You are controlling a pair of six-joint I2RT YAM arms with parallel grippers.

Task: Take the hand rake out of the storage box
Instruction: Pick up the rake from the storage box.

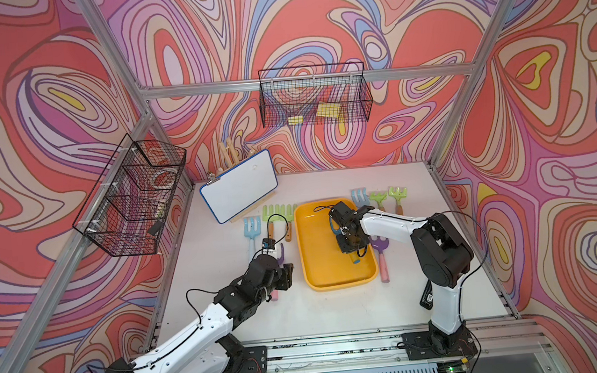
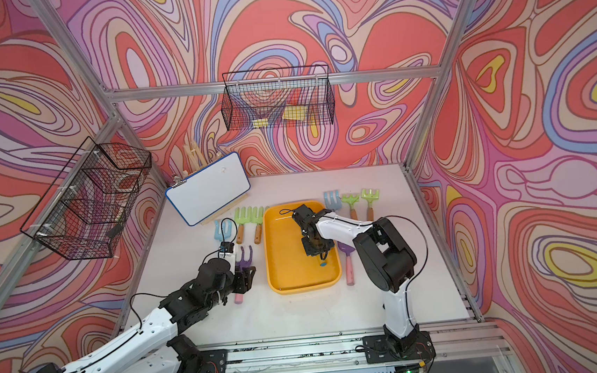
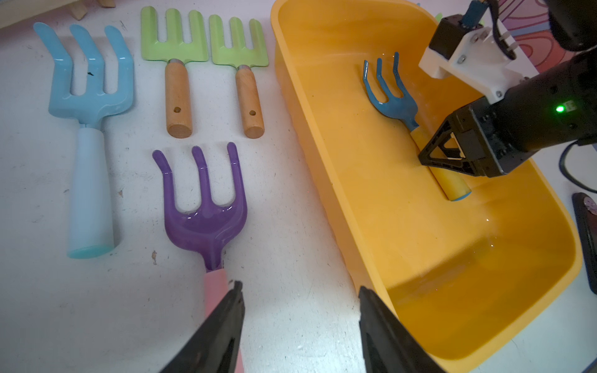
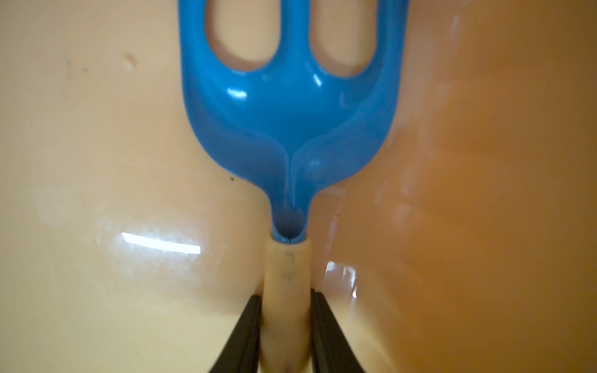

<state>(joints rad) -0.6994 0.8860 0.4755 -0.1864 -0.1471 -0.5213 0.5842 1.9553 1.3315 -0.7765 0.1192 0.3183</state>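
The storage box (image 1: 333, 275) (image 2: 297, 278) is a shallow yellow-orange tray in the middle of the table. Inside it lies the hand rake (image 3: 392, 103) (image 4: 287, 122), which has a blue three-tined head and a pale yellow handle. My right gripper (image 4: 286, 295) (image 1: 349, 243) reaches down into the tray and is shut on the handle just behind the head, one finger pressed against each side. The rake still rests low in the tray. My left gripper (image 3: 300, 285) (image 1: 287, 274) is open and empty over the table, between the tray's left wall and a purple rake.
Left of the tray lie a light blue rake (image 3: 87, 97), two green rakes (image 3: 174, 42) and a purple rake with a pink handle (image 3: 206, 210). More rakes lie right of the tray (image 1: 378, 203). A whiteboard (image 1: 238, 185) stands at the back left. Wire baskets (image 1: 313, 95) (image 1: 130, 197) hang on the walls.
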